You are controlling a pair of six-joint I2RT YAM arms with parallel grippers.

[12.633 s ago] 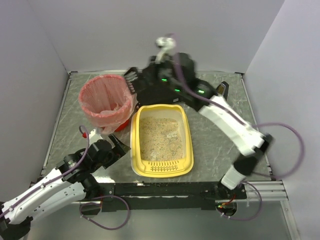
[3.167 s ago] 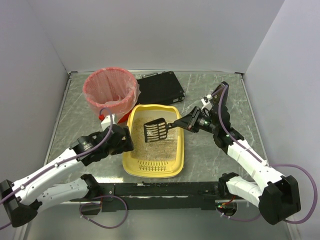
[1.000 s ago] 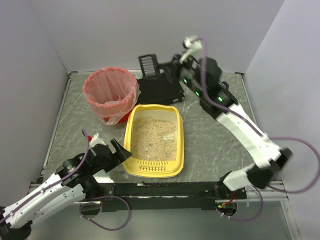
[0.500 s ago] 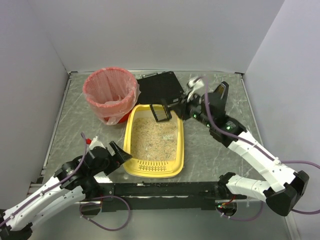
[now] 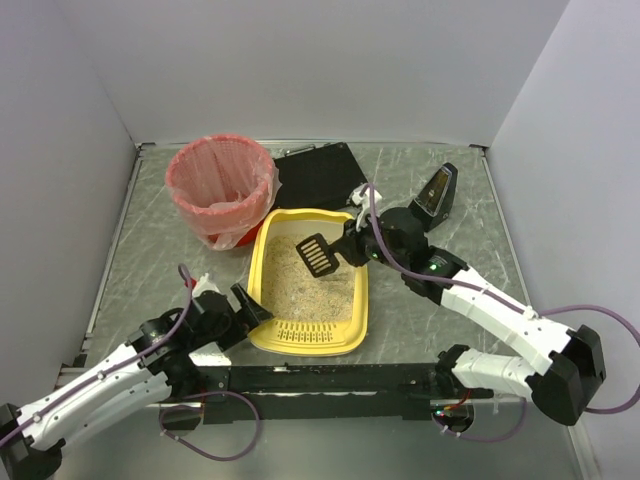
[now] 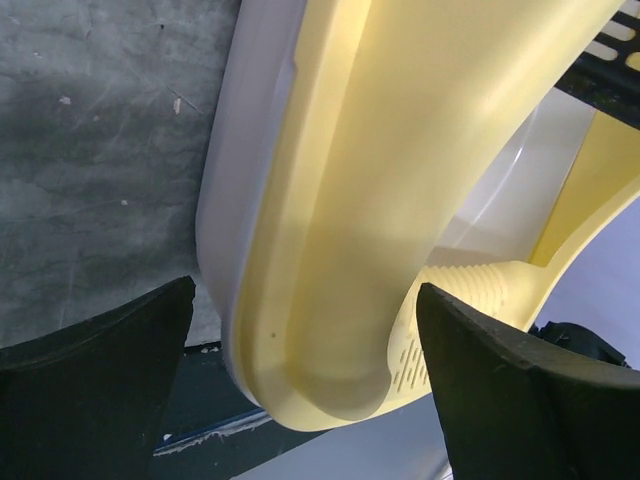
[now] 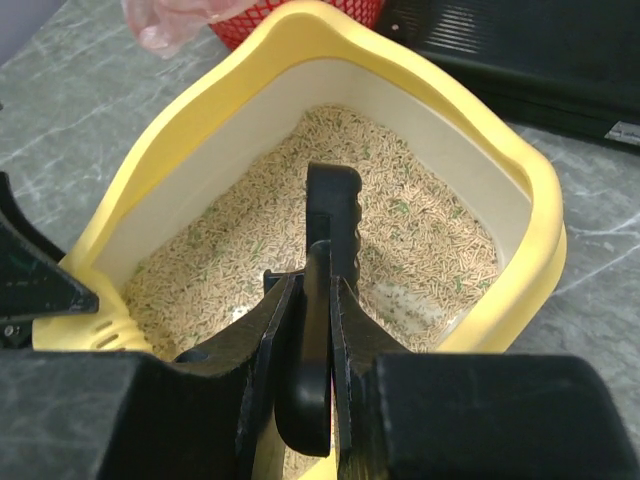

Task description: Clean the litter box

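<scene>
From my station, the right gripper [image 5: 350, 248] is clamped tight on the handle of the black scoop [image 5: 318, 254]. In its wrist view the handle sits edge-on between the two fingers, with nothing else in the grip. The left gripper [image 5: 248, 310] stands spread as wide as it goes and holds nothing. Its wrist camera shows the rounded near-left corner of the litter box [image 5: 363, 300] lying between the two black fingers [image 6: 100, 360], and they are not closed on it.

The litter box sits in the middle of the table with its long axis running near to far and its slotted strip at the near end. The pink-lined bin [image 5: 220, 190] is just past its far-left corner, and the flat black case [image 5: 320, 178] lies beyond its far edge.

What matters for my next move is that the scoop head hangs over the far half of the tray, reaching in from the right rim, with the litter directly below it and stretching away toward the near end. I can't tell whether the blade is touching the grains.

I judge the right arm should do the work, since it has the tool and is already over the box. Dragging along the long axis gives the most travel. The left arm is closest to the near-left corner, well placed to steady the tray if it slides.
</scene>
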